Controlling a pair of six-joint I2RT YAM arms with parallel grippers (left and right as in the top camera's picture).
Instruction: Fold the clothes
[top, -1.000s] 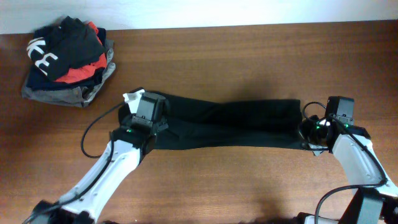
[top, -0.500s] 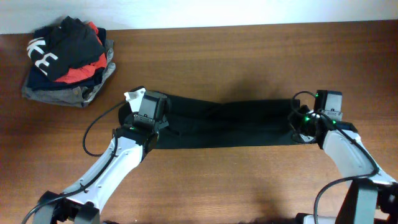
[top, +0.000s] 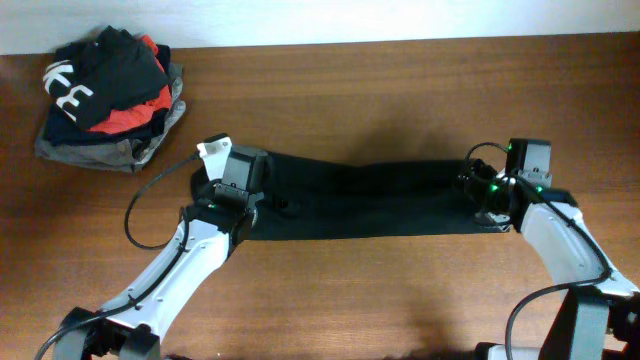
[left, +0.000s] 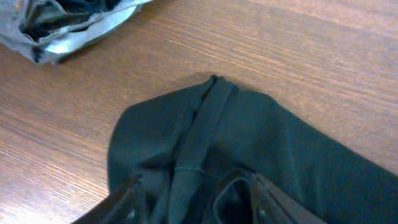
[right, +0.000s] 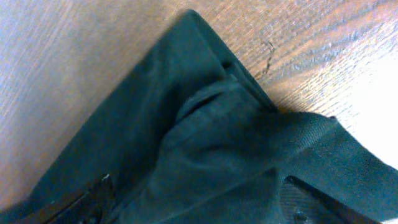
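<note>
Overhead, the clothes (top: 360, 200) are lying as a long band on the table (top: 350, 90); the left tool (left: 196, 196) and right tool (right: 196, 199) are spread apart over its ends, gripping nothing.

The long-sleeved top (top: 370, 200) was plain black, the table (top: 400, 90) brown wood-grain, the garment pile (top: 105, 95) red, navy, grey and white-lettered black.

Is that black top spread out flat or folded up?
Folded: the black top lies as one long narrow band, with doubled layers showing at its ends.
</note>
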